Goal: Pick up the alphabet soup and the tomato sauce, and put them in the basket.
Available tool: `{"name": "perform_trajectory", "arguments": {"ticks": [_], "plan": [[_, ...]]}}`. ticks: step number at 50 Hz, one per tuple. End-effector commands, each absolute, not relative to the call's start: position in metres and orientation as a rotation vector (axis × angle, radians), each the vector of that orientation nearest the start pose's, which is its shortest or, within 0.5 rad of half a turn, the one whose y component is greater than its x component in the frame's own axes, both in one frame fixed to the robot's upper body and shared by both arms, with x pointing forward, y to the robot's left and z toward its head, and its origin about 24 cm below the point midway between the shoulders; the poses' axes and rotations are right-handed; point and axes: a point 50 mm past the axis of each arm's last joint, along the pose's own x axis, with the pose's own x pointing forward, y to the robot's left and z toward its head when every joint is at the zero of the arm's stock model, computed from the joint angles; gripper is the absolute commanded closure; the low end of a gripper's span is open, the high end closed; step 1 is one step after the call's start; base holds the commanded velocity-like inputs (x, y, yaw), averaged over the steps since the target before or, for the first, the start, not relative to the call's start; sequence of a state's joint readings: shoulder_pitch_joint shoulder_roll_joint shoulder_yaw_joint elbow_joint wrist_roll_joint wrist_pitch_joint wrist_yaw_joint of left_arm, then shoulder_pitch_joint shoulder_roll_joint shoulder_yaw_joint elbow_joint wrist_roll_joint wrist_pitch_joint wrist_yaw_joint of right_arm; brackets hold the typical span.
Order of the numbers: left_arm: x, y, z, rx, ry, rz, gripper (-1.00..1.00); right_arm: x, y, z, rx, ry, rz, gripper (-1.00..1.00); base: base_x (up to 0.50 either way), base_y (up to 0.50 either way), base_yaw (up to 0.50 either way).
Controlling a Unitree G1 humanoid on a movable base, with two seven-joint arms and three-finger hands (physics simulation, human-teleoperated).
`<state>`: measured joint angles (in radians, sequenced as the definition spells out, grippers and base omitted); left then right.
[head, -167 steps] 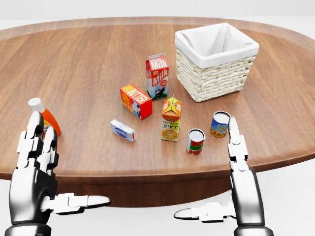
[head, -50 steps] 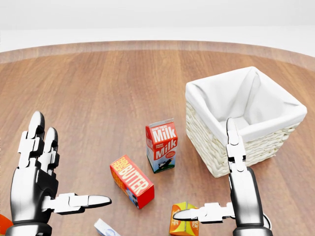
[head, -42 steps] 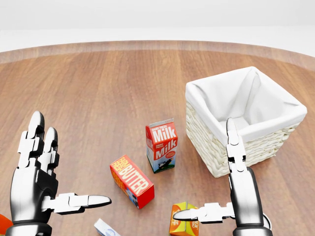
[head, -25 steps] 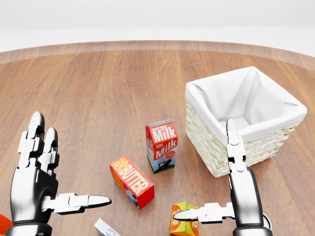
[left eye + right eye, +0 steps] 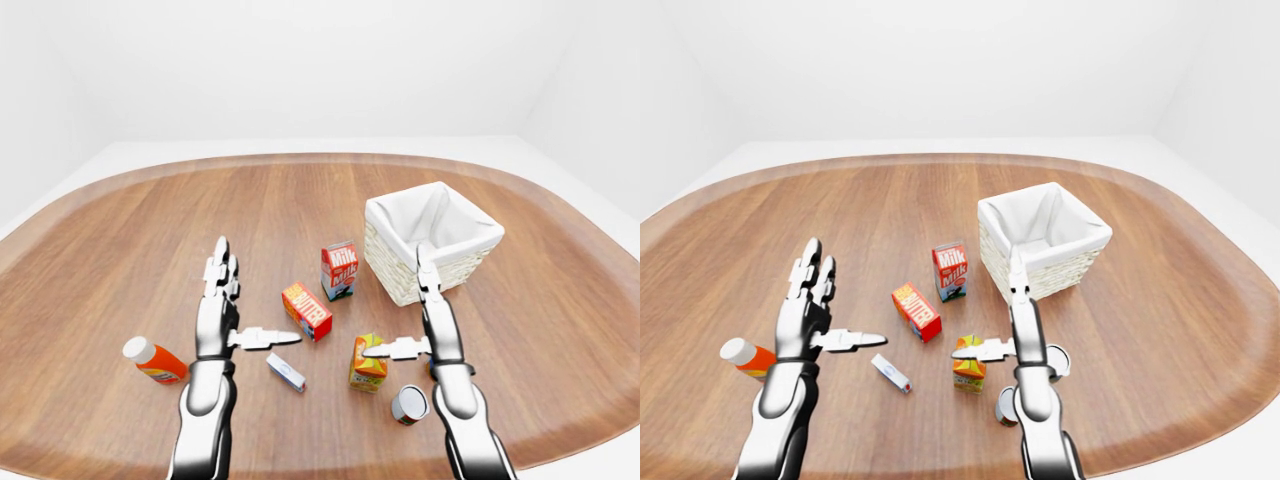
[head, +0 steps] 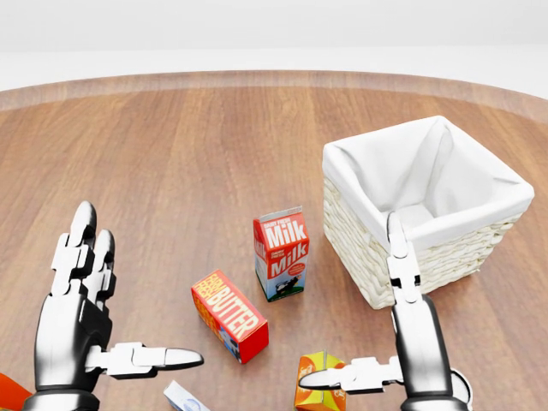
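Soup can: upright on the surface, at 6 o'clock from the basket, just left of the right wrist.
Bottle: upright at 9 o'clock from the left arm.
Left robot hand: fingers spread apart, empty, above the surface.
Butter: between the two hands.
Milk: upright, at 9 o'clock from the basket.
Juice: at 11 o'clock from the soup can.
Right robot hand: fingers apart, empty.
Basket: white-lined, at 12 o'clock from the right hand.
Second can: not clearly visible.

Left hand, right hand: polished silver shells, three segmented fingers each, dark joint gaps, chrome forearms.
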<state>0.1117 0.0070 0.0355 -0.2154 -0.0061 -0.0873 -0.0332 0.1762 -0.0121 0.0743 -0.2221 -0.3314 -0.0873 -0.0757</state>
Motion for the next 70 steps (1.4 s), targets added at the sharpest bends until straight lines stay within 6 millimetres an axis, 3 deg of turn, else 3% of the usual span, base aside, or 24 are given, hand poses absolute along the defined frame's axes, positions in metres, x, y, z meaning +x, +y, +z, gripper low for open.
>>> {"name": "perform_trajectory", "arguments": {"ticks": [1, 13, 26, 27, 28, 31, 34, 37, 39, 48, 70], "plan": [[0.230, 0.163, 0.074, 0.030, -0.194, 0.030, -1.00, 0.218, -0.142, 0.058, -0.350, -0.138, -0.029, -1.00, 0.00, 0.00, 0.00], [0.232, 0.163, 0.072, 0.034, -0.183, 0.027, -1.00, 0.212, -0.139, 0.074, -0.581, -0.218, -0.032, -1.00, 0.00, 0.00, 0.00], [0.232, 0.163, 0.071, 0.039, -0.180, 0.027, -1.00, 0.194, -0.156, 0.078, -0.813, -0.082, -0.090, -1.00, 0.00, 0.00, 0.00], [0.231, 0.163, 0.074, 0.039, -0.192, 0.027, -1.00, 0.192, -0.151, 0.095, -0.844, -0.134, -0.062, -1.00, 0.00, 0.00, 0.00], [0.231, 0.163, 0.075, 0.040, -0.195, 0.027, -1.00, 0.191, -0.150, 0.098, -0.858, -0.141, -0.057, -1.00, 0.00, 0.00, 0.00], [0.231, 0.163, 0.073, 0.039, -0.186, 0.028, -1.00, 0.189, -0.149, 0.098, -0.893, -0.137, -0.050, -1.00, 0.00, 0.00, 0.00], [0.231, 0.163, 0.072, 0.039, -0.186, 0.029, -1.00, 0.186, -0.155, 0.087, -0.904, -0.091, -0.078, -1.00, 0.00, 0.00, 0.00], [0.231, 0.163, 0.070, 0.039, -0.175, 0.029, -1.00, 0.183, -0.149, 0.106, -0.962, -0.141, -0.057, -1.00, 0.00, 0.00, 0.00], [0.231, 0.163, 0.070, 0.039, -0.177, 0.028, -1.00, 0.182, -0.153, 0.094, -0.967, -0.101, -0.072, -1.00, 0.00, 0.00, 0.00], [0.231, 0.163, 0.070, 0.040, -0.175, 0.028, -1.00, 0.187, -0.157, 0.079, -1.084, -0.034, -0.073, -1.00, 0.00, 0.00, 0.00], [0.232, 0.163, 0.070, 0.041, -0.174, 0.029, -1.00, 0.188, -0.164, 0.086, -1.246, 0.000, -0.100, -1.00, 0.00, 0.00, 0.00]]}}
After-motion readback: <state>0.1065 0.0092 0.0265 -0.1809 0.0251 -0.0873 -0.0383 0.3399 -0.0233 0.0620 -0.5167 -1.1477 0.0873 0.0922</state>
